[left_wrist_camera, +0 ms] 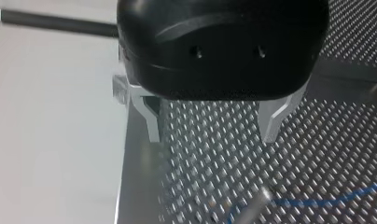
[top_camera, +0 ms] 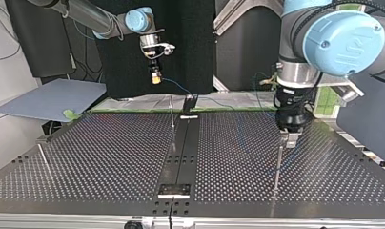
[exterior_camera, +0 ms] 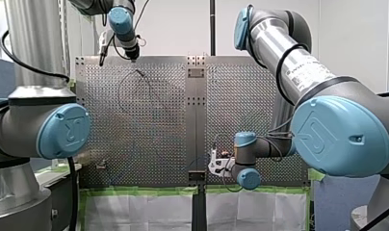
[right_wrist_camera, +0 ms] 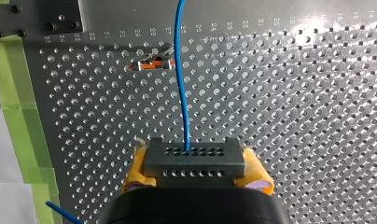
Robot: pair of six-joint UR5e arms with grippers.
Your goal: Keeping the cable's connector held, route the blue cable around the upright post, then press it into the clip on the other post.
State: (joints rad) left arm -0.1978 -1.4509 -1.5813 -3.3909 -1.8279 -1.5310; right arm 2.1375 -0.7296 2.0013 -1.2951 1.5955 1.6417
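- Perforated metal made up the table (exterior_camera: 149,125) that filled every view, with green tape (right_wrist_camera: 18,93) along the edge nearest the arms' bases.
- My left arm (top_camera: 343,38) reached to the table's opposite edge, and its upper part was cut off in the top view.
- My right arm (exterior_camera: 298,72) bent back toward the taped edge. Its wrist hid most of its claw in the front view.
- Black with metal fingers, my left gripper (left_wrist_camera: 211,139) stood with its jaws apart and nothing between them. It hung over a thin upright post (top_camera: 278,164); I could not tell whether it touched the post's top.
- On my right gripper (right_wrist_camera: 197,173) the yellow pads were clamped on the grey connector (right_wrist_camera: 194,154), held above the table near the taped edge.
- From the connector's row of holes the blue cable (right_wrist_camera: 182,79) ran out over the table and passed just beside the clip (right_wrist_camera: 154,61). Contact there could not be judged, and the cable's far end was cut off.
- In the left wrist view a stretch of the cable lay beside the blurred post.
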